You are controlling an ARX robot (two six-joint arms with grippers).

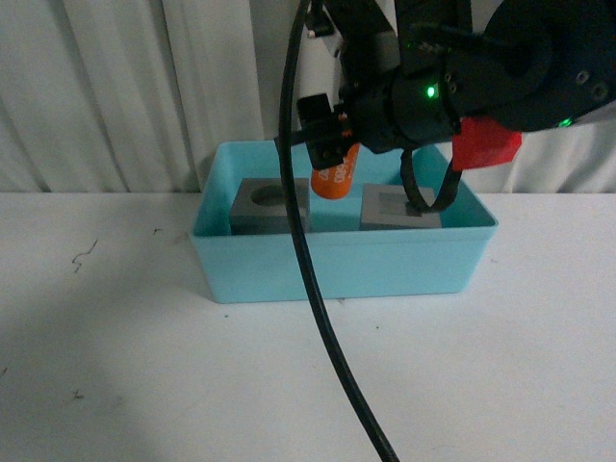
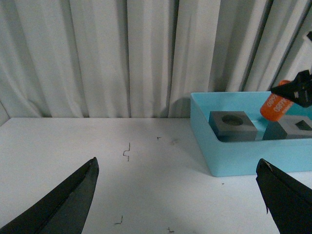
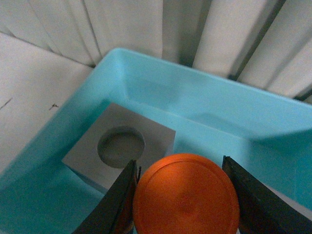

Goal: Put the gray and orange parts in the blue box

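The light-blue box [image 1: 337, 260] stands on the white table against the curtain. Inside it lie two gray cubes: one with a round recess [image 1: 269, 204] on the left, one with a square recess [image 1: 395, 207] on the right. My right gripper [image 1: 332, 144] is shut on the orange cylinder [image 1: 335, 173], which hangs tilted above the box between the cubes. In the right wrist view the orange cylinder [image 3: 186, 197] fills the jaws to the right of the round-recess cube [image 3: 119, 148]. My left gripper [image 2: 178, 195] is open over bare table, left of the box [image 2: 234, 156].
A black cable [image 1: 318, 289] hangs across the front of the box and down to the table's near edge. White curtains [image 1: 125, 87] close off the back. Small dark marks [image 2: 127, 151] dot the tabletop.
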